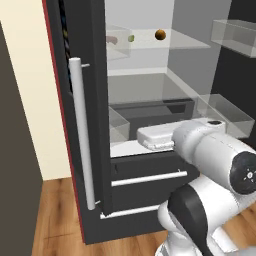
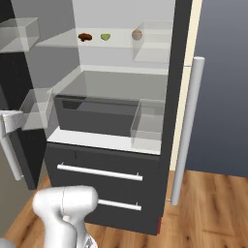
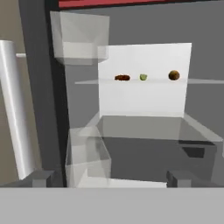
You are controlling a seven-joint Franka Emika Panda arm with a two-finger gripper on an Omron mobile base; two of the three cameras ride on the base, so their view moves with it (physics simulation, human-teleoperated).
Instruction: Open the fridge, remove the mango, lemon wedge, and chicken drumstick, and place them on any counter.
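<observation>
The pincer [image 3: 109, 178] stands wide open and holds nothing, its two dark tips at the bottom of the hand view, pointed into the open fridge [image 3: 144, 131]. Beyond it, upper middle of that frame, a glass shelf [image 3: 197, 81] carries the three foods in a row, well apart from the tips: chicken drumstick [image 3: 122, 77] at left, lemon wedge [image 3: 143, 77] in the middle, mango [image 3: 173, 75] at right. In the right base view the same row sits near the top. All three look small and light. The mango is round and smooth, so likely to roll; close across its widest part. The drumstick seems best taken across its middle. The wedge is tiny and could slip, so squeeze its flat sides
</observation>
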